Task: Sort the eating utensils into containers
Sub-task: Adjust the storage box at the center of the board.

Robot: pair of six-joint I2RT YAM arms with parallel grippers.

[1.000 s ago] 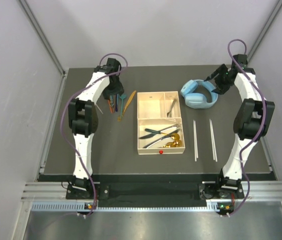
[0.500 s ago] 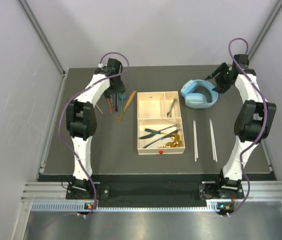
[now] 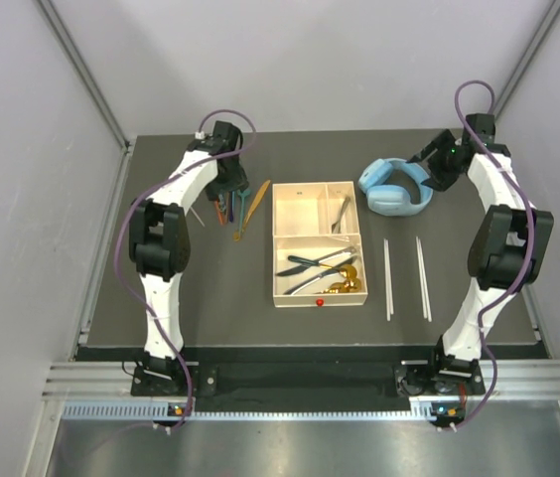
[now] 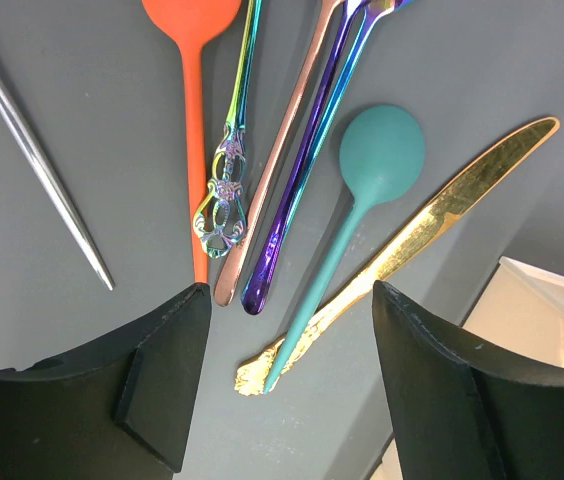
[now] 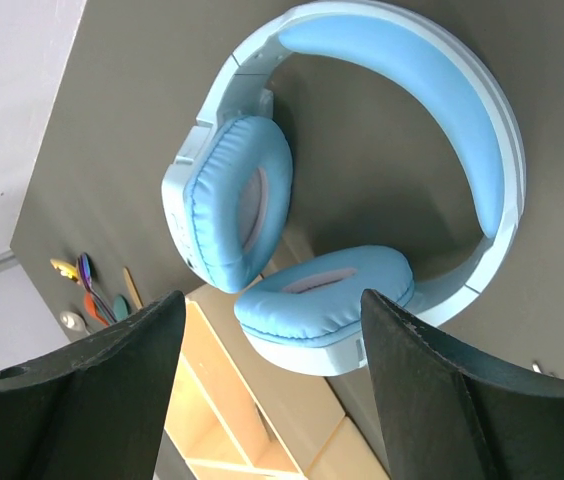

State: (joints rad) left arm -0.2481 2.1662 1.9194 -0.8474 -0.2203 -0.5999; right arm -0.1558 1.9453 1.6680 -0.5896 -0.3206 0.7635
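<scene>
- The left gripper point(image 4: 290, 296), jaws wide and empty, hovers over loose cutlery lying just left of the cream tray point(image 3: 276, 248).
- Below its fingers lies a teal spoon point(image 4: 382, 150), its handle end crossing a gold knife point(image 4: 462, 195). A purple-handled piece point(image 4: 302, 190) and an orange spoon point(image 4: 194, 60) lie close beside.
- The right gripper point(image 5: 270, 300), also wide and empty, hangs above light-blue headphones point(image 5: 382, 130).
- Two pairs of pale chopsticks point(image 3: 387, 278) lie right of the tray.
- The step in hand looks like a pick from the cluster. The next move calls for closing on one handle alone, since they lie crowded.

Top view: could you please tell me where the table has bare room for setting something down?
Bare: the front strip between the arms, nearer than the cream rectangular tray and pale chopsticks. Crowded: the coloured cutlery cluster left of the tray, and the light-blue headphones far right.
</scene>
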